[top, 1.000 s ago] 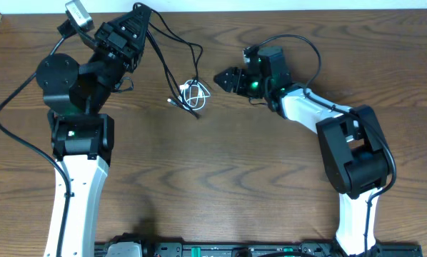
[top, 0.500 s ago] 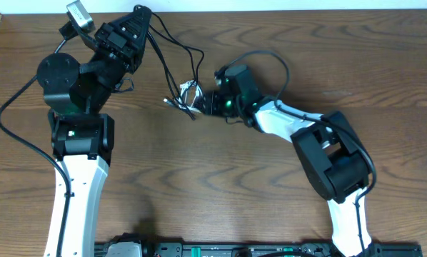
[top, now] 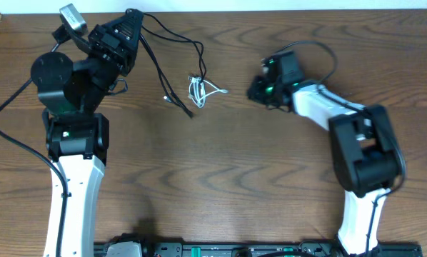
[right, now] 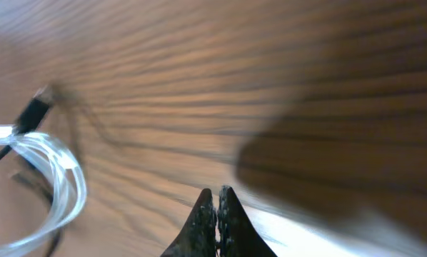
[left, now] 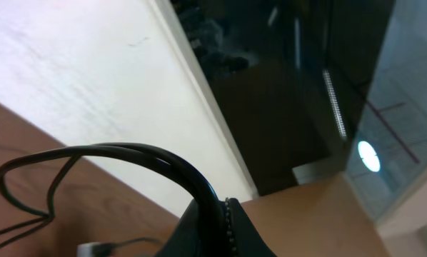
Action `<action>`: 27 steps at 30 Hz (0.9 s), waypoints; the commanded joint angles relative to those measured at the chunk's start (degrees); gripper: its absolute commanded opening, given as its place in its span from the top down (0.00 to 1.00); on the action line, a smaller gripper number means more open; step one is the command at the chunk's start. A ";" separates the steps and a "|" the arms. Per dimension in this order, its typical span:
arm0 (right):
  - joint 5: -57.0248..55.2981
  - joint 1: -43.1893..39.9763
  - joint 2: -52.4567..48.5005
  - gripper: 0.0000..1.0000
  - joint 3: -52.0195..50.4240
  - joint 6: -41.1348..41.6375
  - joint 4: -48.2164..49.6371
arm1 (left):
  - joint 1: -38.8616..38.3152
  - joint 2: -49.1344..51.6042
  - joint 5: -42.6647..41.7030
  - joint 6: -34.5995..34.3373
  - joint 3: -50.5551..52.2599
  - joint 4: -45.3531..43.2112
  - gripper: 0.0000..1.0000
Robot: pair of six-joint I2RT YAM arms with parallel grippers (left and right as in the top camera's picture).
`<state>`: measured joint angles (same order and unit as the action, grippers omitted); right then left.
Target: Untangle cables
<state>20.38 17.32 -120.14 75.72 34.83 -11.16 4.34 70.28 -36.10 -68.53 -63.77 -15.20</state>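
A black cable (top: 157, 71) runs from my left gripper (top: 133, 14) at the table's far left edge down to a small tangle in the middle. The left wrist view shows that gripper (left: 217, 207) shut on the black cable (left: 128, 151), which arcs out from between its fingers. The white cable (top: 198, 90) lies in tight loops in the tangle, with one strand stretched to the right. My right gripper (top: 250, 91) is shut a little to the right of that strand, apart from it. In the right wrist view its jaws (right: 215, 193) meet with nothing between them, and the white cable (right: 63, 171) lies at the left edge.
The wooden table (top: 220, 171) stretches wide in front of the tangle. Both arm bases stand near the front edge, at left (top: 74, 135) and right (top: 363, 164). A white wall (left: 92, 86) rises just behind the table's far edge, close to my left gripper.
My right gripper reached into the tangle, closed, and drew back to the right. The white loops shifted slightly right, with one strand pulled out. The left arm moved slightly left.
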 commanded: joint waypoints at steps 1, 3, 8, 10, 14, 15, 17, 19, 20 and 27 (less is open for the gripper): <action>-12.96 -0.94 5.31 0.99 0.35 -8.66 -4.74 | 0.15 -0.50 -0.35 5.90 -1.57 2.60 0.89; -12.59 -1.84 5.86 0.99 0.35 -11.06 -6.08 | 0.15 -0.35 -0.33 7.67 -1.55 5.01 0.88; 5.79 -1.86 5.88 0.77 0.35 -17.70 -2.89 | 0.15 0.46 -0.11 9.62 -1.44 8.96 0.88; 8.92 -0.68 5.88 0.64 0.35 -18.18 -0.39 | 0.15 0.81 0.17 9.73 -1.36 9.14 0.88; 9.18 2.80 5.86 0.53 0.35 -16.59 3.67 | 0.15 1.90 0.81 15.28 -1.33 10.23 0.87; 7.69 3.96 5.86 0.52 0.35 -14.32 4.15 | 0.15 2.32 1.38 16.61 -1.33 11.93 0.88; 5.62 5.57 5.68 0.49 0.35 -11.21 4.96 | 0.15 2.95 4.15 17.77 -1.33 16.65 0.88; 5.05 7.41 5.18 0.43 0.35 -9.57 6.78 | 0.15 3.61 8.66 17.75 -1.33 22.62 0.88; 5.01 8.41 4.85 0.42 0.35 -8.87 7.89 | 0.15 3.93 10.47 17.75 -1.33 24.92 0.88; 2.47 13.68 1.81 0.34 0.35 -1.62 14.49 | 0.15 4.66 16.52 17.88 -1.33 31.45 0.92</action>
<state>24.32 29.89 -115.92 75.79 28.58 2.48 4.36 75.22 -24.34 -52.23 -63.94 15.81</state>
